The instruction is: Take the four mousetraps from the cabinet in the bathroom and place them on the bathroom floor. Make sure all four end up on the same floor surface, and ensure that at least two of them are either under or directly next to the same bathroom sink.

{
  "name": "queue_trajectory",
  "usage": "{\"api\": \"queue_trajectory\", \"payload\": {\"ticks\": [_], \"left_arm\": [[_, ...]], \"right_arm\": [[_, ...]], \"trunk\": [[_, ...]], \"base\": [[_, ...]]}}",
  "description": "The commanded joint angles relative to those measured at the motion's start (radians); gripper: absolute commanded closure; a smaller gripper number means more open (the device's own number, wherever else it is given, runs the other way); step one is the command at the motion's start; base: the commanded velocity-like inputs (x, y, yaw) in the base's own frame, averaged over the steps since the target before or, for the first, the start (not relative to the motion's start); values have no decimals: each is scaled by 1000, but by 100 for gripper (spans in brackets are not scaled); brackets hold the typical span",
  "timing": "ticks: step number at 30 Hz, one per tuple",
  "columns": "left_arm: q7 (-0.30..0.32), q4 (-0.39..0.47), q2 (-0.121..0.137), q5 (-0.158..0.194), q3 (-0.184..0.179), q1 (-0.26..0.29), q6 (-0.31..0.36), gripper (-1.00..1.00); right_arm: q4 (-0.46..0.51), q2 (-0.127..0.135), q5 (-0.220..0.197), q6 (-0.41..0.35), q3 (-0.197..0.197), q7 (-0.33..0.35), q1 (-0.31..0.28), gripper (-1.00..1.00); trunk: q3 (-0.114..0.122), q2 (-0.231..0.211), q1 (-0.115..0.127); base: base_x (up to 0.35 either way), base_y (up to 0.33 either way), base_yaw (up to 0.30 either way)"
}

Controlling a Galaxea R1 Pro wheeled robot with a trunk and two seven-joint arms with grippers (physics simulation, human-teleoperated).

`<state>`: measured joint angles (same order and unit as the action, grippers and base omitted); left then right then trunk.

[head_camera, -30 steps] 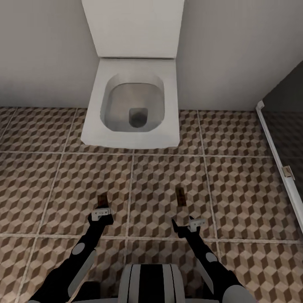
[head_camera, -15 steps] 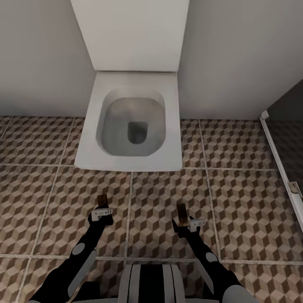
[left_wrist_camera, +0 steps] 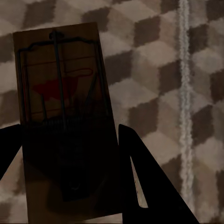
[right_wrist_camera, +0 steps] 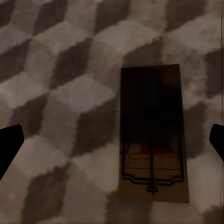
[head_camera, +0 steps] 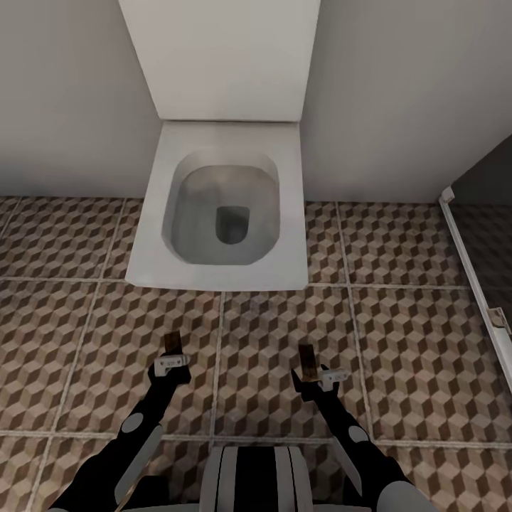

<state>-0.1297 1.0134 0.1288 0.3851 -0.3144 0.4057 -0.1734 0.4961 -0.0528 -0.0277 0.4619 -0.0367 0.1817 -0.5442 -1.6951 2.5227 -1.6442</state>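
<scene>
Two mousetraps show above the cube-patterned bathroom floor (head_camera: 412, 334). My left gripper (head_camera: 172, 353) is shut on one mousetrap (head_camera: 171, 343), which sticks out ahead of its fingers. In the left wrist view this mousetrap (left_wrist_camera: 58, 93) shows its wire bar and red mark, with my left gripper (left_wrist_camera: 70, 154) clamping its near end over the tiles. The other mousetrap (head_camera: 307, 361) lies flat on the floor just ahead of my right gripper (head_camera: 315, 375). The right wrist view has this mousetrap (right_wrist_camera: 151, 135) below my right gripper (right_wrist_camera: 112, 140), which is open and wide apart. The cabinet is out of view.
A white toilet (head_camera: 224, 274) stands against the grey wall straight ahead, its front rim close beyond both grippers. A dark shower enclosure with a white bottom rail (head_camera: 473, 281) runs along the right. Patterned floor extends to the left and right of the toilet.
The camera moved toward the toilet, then held still. The left mousetrap stayed with my left gripper. The right mousetrap stayed on the floor and now sits nearer my right gripper.
</scene>
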Motion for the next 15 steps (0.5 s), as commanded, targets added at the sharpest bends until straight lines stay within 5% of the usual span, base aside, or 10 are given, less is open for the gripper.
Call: {"api": "queue_trajectory", "payload": {"ticks": [1, 15], "left_arm": [[-10, -5, 2, 6, -6, 1, -4, 100], [-10, -121, -1, 6, -2, 1, -3, 100]], "right_arm": [[0, 2, -3, 3, 0, 4, 0, -100], [4, 11, -5, 3, -1, 6, 0, -100]], "trunk": [[0, 0, 0], [0, 0, 0]], "base": [[0, 0, 0], [0, 0, 0]]}}
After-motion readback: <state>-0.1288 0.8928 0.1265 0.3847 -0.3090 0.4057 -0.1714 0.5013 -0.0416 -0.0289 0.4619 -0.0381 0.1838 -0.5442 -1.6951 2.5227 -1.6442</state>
